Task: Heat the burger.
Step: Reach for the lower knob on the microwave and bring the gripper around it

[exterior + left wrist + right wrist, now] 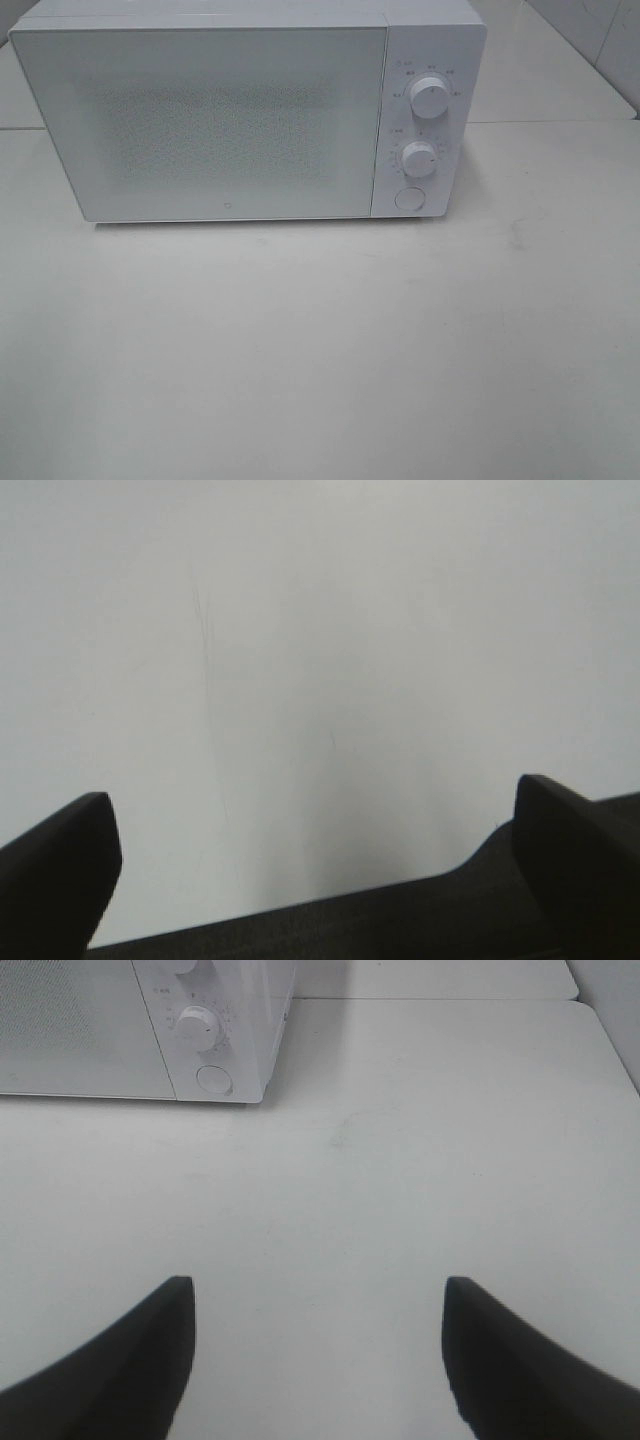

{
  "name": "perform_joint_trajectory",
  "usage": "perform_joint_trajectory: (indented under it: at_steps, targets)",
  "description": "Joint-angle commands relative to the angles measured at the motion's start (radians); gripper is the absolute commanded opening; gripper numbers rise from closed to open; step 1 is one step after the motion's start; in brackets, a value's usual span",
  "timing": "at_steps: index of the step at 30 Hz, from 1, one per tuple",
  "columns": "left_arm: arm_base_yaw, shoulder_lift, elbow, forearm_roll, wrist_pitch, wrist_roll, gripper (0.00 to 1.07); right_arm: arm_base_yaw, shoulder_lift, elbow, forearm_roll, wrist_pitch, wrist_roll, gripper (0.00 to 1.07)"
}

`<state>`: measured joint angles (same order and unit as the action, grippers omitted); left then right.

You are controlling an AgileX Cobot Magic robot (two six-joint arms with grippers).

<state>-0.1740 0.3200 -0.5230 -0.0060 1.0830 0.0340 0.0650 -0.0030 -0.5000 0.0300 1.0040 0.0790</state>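
A white box-shaped microwave oven point(230, 120) is seen across the upper part of the high view, standing on a pale matte table point(320, 350). Its frosted, speckled door point(120, 190), at the left, is closed. At the right of the oven two white round knobs point(430, 97) are stacked above a flat round white button point(409, 198).

The burger is not seen in any view, and whether it lies behind the door cannot be told.

The left pincer point(312, 798) is spread wide over bare table and nothing is held. The right pincer point(317, 1285) is also parted and empty, and is turned toward the oven's control side.

No step appears to be under way. If the burger is outside, the door would first need to be opened, probably by the button. If it is inside, a knob would need to be turned.
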Motion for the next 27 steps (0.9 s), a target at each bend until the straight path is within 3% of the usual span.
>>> perform_joint_trajectory:
  at_steps: [1, 5, 11, 18, 27]
  targets:
    - [0.002, -0.116, 0.006, -0.05, -0.012, -0.023, 1.02, -0.007, -0.03, 0.003, -0.001, -0.008, 0.002, 0.69]
    - [0.002, -0.188, 0.006, -0.115, -0.015, -0.034, 1.02, -0.007, -0.03, 0.003, -0.001, -0.008, 0.002, 0.69]
    - [0.012, -0.259, 0.006, -0.121, -0.015, -0.034, 1.02, -0.007, -0.03, 0.003, -0.001, -0.008, 0.002, 0.69]
    - [0.175, -0.35, 0.006, -0.12, -0.016, -0.034, 1.02, -0.007, -0.03, 0.003, -0.001, -0.008, 0.002, 0.69]
    - [0.199, -0.348, 0.006, -0.12, -0.016, -0.034, 1.02, -0.007, -0.03, 0.003, -0.001, -0.008, 0.002, 0.69]
